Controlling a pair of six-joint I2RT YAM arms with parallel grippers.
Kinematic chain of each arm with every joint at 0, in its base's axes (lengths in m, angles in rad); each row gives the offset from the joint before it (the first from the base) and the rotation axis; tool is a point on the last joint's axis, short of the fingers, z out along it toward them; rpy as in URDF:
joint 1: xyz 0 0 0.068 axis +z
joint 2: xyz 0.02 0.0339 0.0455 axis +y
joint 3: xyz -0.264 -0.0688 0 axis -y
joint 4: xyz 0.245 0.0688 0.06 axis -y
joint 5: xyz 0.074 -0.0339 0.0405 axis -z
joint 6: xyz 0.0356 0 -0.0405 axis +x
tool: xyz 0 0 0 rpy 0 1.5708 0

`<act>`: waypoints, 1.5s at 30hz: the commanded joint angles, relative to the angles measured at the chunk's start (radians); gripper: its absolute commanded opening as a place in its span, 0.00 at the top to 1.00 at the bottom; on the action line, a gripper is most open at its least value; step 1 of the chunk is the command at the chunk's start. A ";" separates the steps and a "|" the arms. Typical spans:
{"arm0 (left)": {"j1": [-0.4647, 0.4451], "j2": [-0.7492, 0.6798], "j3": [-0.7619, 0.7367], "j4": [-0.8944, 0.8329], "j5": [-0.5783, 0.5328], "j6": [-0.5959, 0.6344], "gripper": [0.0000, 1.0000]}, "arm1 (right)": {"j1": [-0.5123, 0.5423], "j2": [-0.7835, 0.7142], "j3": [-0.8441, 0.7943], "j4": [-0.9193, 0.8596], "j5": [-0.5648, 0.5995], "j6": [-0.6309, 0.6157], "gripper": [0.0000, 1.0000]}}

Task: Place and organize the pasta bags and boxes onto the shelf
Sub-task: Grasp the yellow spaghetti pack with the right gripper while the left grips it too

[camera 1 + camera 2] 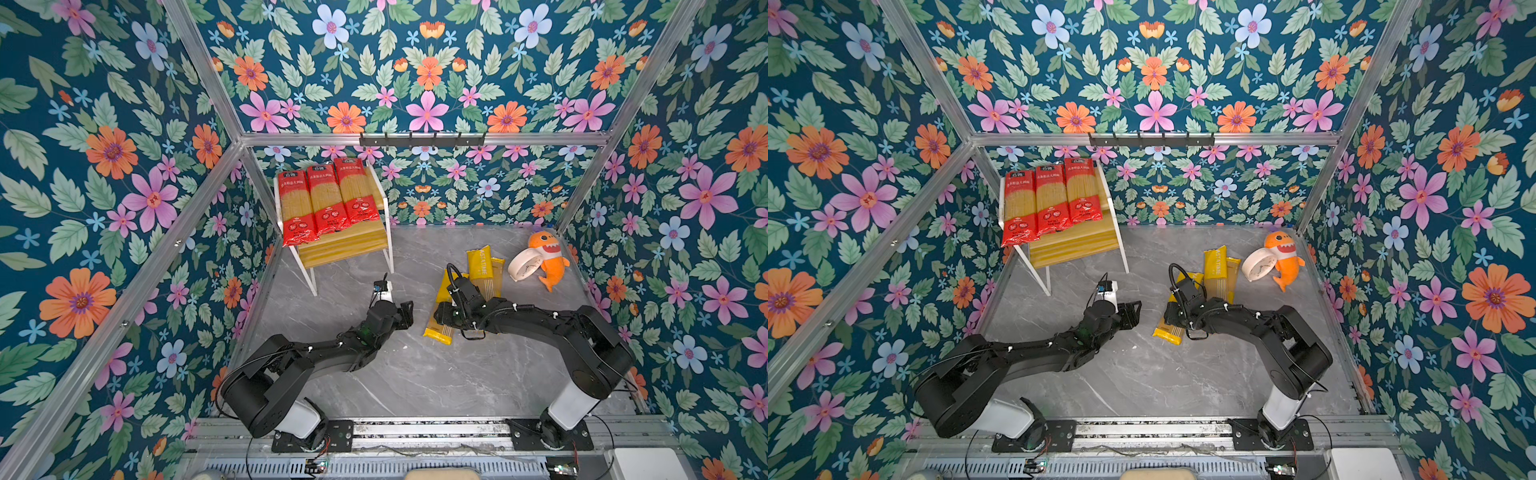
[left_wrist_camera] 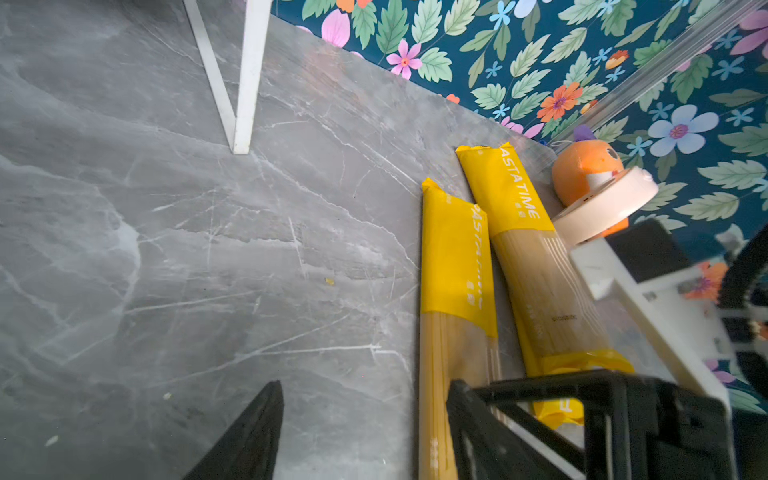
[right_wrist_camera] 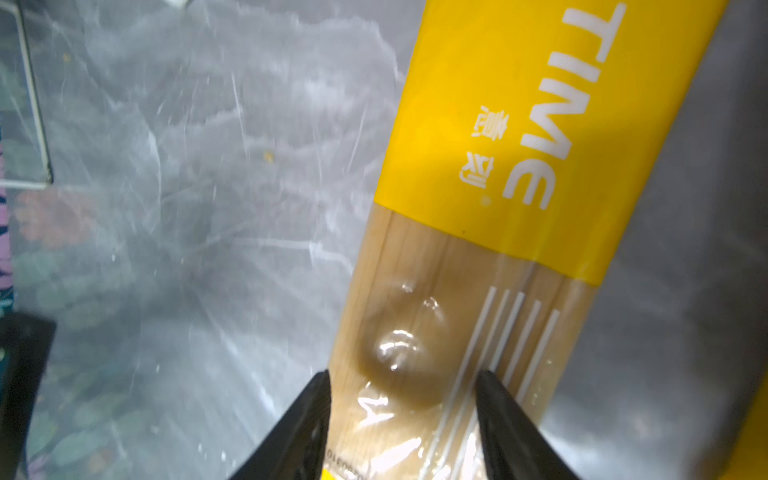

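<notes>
Three red packs point(image 1: 326, 199) lie side by side on the upper board of the shelf point(image 1: 345, 249), their near ends overhanging it. The shelf stands in the far left corner of the surface point(image 1: 395, 374), well beyond my left hand point(image 2: 365, 386). That hand hangs above the grey surface with its fingers part open and nothing between them, so it grasps nothing.

Just to its right a yellow pack point(image 1: 438, 332) lies flat on the surface, and my right hand point(image 3: 401, 395) sits over it. In the right wrist view my black fingertips point(image 3: 307, 415) stand at the pack's clear window, below the lettering "TIME". One meets the pack's edge and the other overlaps its face. I cannot tell whether they are pressing on the pack or not.

Two more yellow packs point(image 1: 482, 262) lie close together just beyond my right hand, one partly over the other. Further to the right of that hand, near the wall, lies an orange plush shark point(image 1: 548, 262).
</notes>
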 commanded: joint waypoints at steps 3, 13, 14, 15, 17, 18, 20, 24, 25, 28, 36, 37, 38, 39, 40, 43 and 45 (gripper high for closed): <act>0.005 0.036 0.028 0.045 0.113 -0.009 0.35 | -0.001 -0.156 -0.079 -0.136 0.017 0.042 0.42; -0.059 0.199 0.162 -0.006 0.137 -0.065 0.37 | -0.168 -0.191 -0.087 -0.025 -0.064 -0.009 0.41; -0.062 0.215 0.173 -0.005 0.136 -0.075 0.37 | -0.181 -0.171 -0.070 -0.013 -0.054 -0.009 0.41; -0.063 0.231 0.174 0.012 0.142 -0.090 0.37 | -0.200 -0.142 -0.051 0.004 -0.068 -0.004 0.41; -0.066 0.254 0.159 0.075 0.143 -0.130 0.37 | -0.246 -0.087 -0.023 0.058 -0.119 0.022 0.43; -0.065 0.268 0.151 0.108 0.147 -0.150 0.37 | -0.266 -0.060 -0.014 0.087 -0.134 0.036 0.43; -0.067 0.296 0.144 0.158 0.153 -0.193 0.38 | -0.286 -0.027 -0.002 0.115 -0.125 0.046 0.44; -0.100 0.340 0.151 0.217 0.178 -0.235 0.39 | -0.301 0.052 0.030 0.129 -0.109 0.038 0.45; -0.112 0.346 0.153 0.218 0.180 -0.234 0.39 | -0.302 0.072 0.041 0.138 -0.119 0.031 0.45; -0.133 0.353 0.141 0.219 0.177 -0.243 0.39 | -0.303 0.117 0.062 0.157 -0.125 0.023 0.48; -0.143 0.271 -0.023 0.332 0.152 -0.311 0.40 | -0.263 0.157 0.001 0.401 -0.225 0.009 0.83; -0.143 0.256 -0.039 0.340 0.148 -0.315 0.39 | -0.251 0.148 0.004 0.394 -0.221 -0.002 0.88; -0.143 0.242 -0.052 0.343 0.141 -0.313 0.39 | -0.240 0.137 0.007 0.384 -0.216 -0.015 0.91; -0.143 0.228 -0.064 0.343 0.132 -0.312 0.39 | -0.228 0.128 0.013 0.368 -0.217 -0.031 0.94; -0.142 0.214 -0.075 0.336 0.124 -0.308 0.39 | -0.217 0.113 0.019 0.351 -0.221 -0.048 0.96; -0.137 0.153 -0.101 0.289 0.088 -0.295 0.39 | -0.182 0.086 0.033 0.287 -0.231 -0.082 0.97; -0.137 0.109 -0.125 0.276 0.068 -0.293 0.39 | -0.178 0.077 0.030 0.255 -0.249 -0.077 0.97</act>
